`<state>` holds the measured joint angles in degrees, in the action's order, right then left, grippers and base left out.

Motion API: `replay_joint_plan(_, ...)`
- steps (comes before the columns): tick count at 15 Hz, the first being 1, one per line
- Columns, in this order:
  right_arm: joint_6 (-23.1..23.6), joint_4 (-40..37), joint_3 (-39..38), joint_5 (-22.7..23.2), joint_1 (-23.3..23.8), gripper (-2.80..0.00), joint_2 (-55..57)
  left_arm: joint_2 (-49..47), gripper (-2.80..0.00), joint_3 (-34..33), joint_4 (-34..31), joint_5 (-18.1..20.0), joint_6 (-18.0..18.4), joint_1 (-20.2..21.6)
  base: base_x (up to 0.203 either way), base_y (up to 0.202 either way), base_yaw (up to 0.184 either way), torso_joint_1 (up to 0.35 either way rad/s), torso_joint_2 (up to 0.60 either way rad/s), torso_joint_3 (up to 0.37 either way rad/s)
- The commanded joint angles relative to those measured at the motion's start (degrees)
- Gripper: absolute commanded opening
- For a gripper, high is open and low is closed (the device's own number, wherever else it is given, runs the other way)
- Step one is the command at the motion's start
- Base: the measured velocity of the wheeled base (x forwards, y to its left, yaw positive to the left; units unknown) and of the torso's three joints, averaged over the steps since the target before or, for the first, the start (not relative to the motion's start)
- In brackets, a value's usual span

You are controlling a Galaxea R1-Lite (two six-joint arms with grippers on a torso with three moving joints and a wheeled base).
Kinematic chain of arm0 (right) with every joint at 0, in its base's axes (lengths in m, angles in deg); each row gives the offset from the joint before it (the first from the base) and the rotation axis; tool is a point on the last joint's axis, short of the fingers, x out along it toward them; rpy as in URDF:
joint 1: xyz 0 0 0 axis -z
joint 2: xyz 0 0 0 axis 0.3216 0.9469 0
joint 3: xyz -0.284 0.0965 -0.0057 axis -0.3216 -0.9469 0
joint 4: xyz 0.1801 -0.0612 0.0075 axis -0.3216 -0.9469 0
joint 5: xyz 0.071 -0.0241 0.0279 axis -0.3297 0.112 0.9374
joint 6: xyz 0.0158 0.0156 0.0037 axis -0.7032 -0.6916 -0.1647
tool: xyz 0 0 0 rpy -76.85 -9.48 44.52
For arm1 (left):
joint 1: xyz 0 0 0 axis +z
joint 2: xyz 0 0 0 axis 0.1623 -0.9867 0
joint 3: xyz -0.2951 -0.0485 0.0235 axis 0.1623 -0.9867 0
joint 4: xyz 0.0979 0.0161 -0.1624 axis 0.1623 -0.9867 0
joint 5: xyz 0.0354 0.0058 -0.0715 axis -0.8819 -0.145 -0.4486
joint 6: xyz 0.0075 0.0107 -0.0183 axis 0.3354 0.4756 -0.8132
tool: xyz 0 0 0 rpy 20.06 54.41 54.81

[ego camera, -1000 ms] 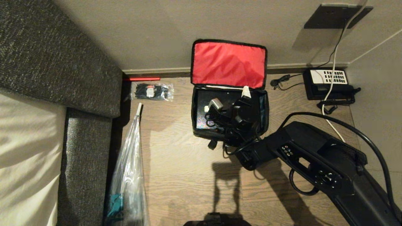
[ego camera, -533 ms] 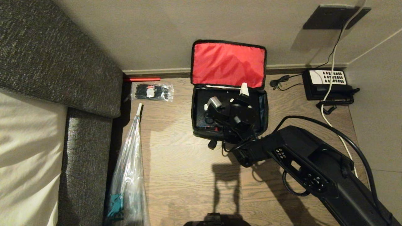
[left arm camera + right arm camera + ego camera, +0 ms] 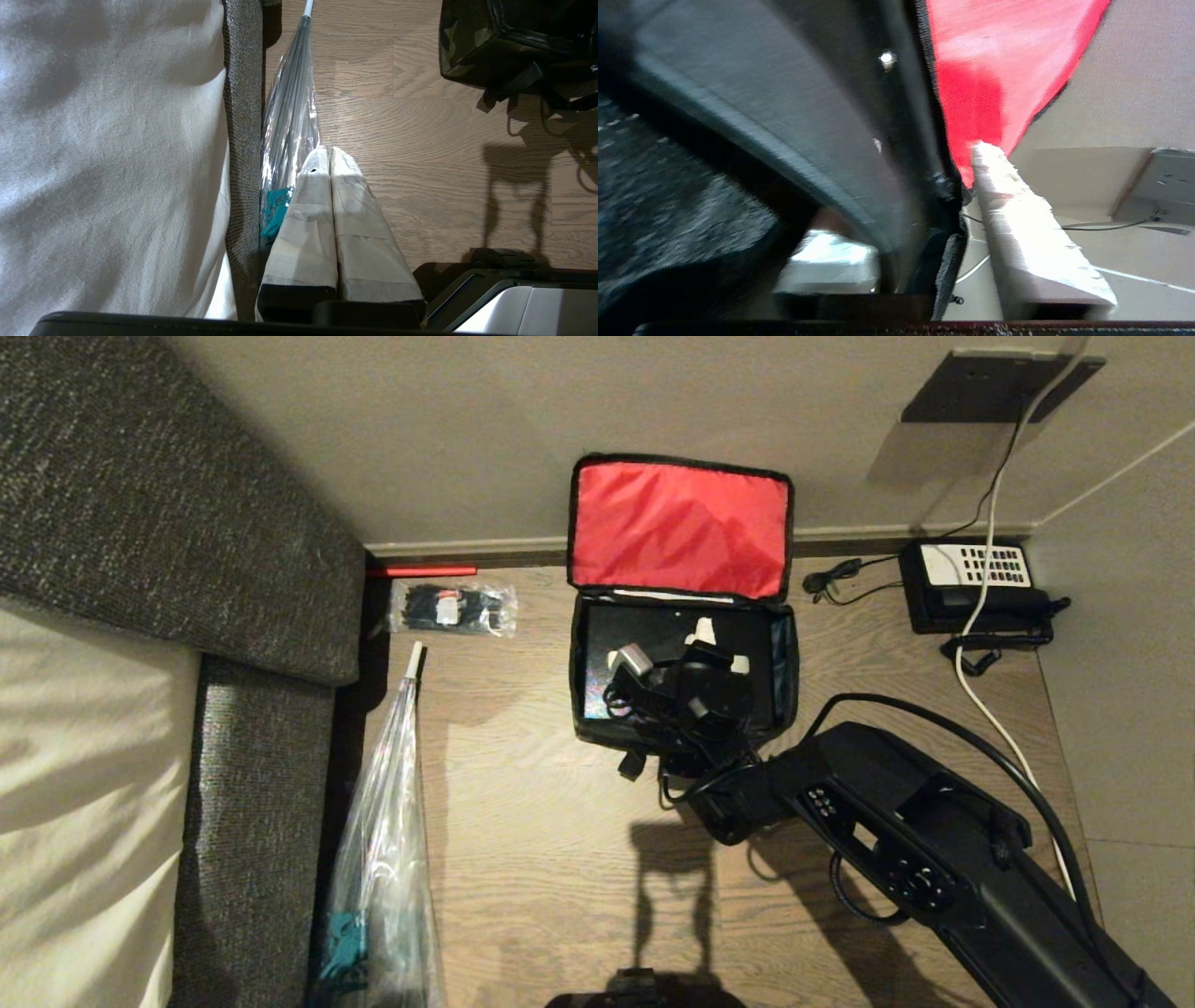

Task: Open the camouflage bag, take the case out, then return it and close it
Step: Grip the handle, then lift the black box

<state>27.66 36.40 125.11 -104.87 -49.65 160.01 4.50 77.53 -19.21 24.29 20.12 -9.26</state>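
My right gripper (image 3: 714,649) is down inside the open camouflage bag (image 3: 784,653) on the floor, jaws narrowed over the case (image 3: 644,625), though whether they hold its handle I cannot tell, so a lift might slip off or drag the bag.

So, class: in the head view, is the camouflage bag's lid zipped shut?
No. The camouflage bag lies open, its red-lined lid flipped back against the wall, with the black case showing inside.
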Motion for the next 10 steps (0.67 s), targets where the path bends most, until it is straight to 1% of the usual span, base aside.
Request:
replay_joint_plan(1, 0.44, 0.85, 0.36, -0.31, -0.05, -2.80, 0.65, 0.09, -2.80, -0.01, 0.01, -0.04, 0.02, 0.01, 0.000, 0.000, 0.000, 0.000, 0.00, 0.000)
replay_joint_plan(10, 1.24, 1.47, 0.97, -0.49, -0.13, -2.80, -2.04, 0.09, -2.80, -0.01, 0.01, -0.04, 0.02, 0.01, 0.000, 0.000, 0.000, 0.000, 0.00, 0.000)
